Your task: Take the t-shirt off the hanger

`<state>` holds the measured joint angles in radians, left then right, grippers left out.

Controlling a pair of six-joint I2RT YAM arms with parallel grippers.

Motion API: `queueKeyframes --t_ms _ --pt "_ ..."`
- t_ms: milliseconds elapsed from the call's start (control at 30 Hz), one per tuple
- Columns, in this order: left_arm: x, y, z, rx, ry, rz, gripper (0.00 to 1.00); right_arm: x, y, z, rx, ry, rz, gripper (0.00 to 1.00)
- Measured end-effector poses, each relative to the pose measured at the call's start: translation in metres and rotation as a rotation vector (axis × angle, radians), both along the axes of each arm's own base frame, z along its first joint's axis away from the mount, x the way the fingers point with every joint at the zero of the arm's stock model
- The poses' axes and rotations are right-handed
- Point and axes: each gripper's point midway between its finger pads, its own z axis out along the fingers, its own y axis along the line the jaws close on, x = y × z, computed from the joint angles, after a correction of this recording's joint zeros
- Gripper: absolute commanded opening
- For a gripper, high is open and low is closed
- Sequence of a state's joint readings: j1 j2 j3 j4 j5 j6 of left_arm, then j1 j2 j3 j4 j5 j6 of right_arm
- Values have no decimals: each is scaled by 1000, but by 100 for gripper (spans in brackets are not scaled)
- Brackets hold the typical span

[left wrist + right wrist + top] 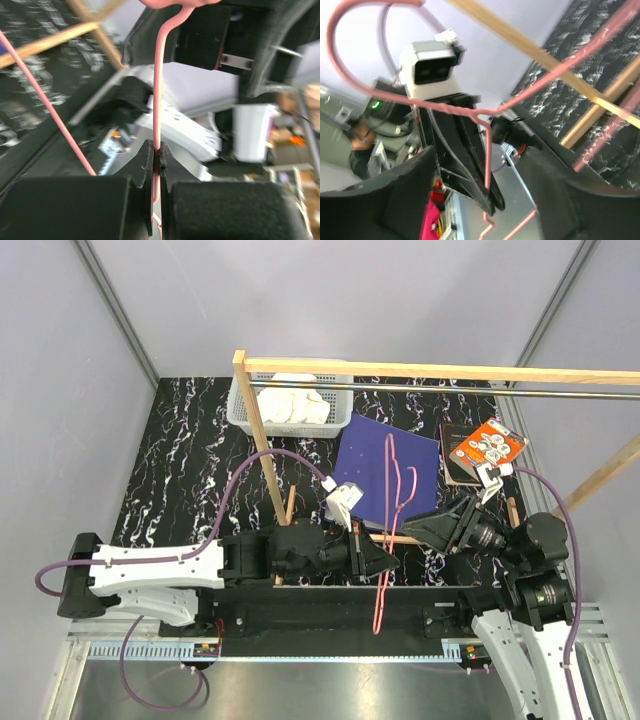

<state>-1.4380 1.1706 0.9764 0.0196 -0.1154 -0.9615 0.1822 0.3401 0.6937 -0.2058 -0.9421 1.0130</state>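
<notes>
Thin pink wire hanger (158, 90), pinched tight in the left gripper (157, 152); right gripper (485, 192) gapes wide around it.

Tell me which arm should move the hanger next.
Left. The left gripper is shut on the hanger, its wire pinched tight. The right gripper stands open, gripping nothing, so it would first have to close.

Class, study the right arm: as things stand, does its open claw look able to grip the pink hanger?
Probably yes. In the right wrist view the hanger shows just ahead, framed by the spread fingers of the right claw, with nothing in front of it. The left claw pinches the same wire.
</notes>
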Motion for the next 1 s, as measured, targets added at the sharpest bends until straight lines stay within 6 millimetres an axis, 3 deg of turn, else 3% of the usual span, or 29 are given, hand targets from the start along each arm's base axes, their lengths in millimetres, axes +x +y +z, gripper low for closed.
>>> queueKeyframes --t_ms 167,400,533,800,1000 --pt "8 14 -4 127 -41 117 0 21 -16 -17 -100 70 -198 100" --pt "14 38 20 205 -197 244 0 28 -45 -13 -214 29 -413 99" --pt "38 55 30 281 -315 345 0 28 -57 -15 -254 8 -488 100" --pt "93 68 79 315 -447 497 0 28 -64 -25 -287 29 -526 100" --pt "116 68 88 361 -522 529 0 28 -65 -32 -295 45 -528 100"
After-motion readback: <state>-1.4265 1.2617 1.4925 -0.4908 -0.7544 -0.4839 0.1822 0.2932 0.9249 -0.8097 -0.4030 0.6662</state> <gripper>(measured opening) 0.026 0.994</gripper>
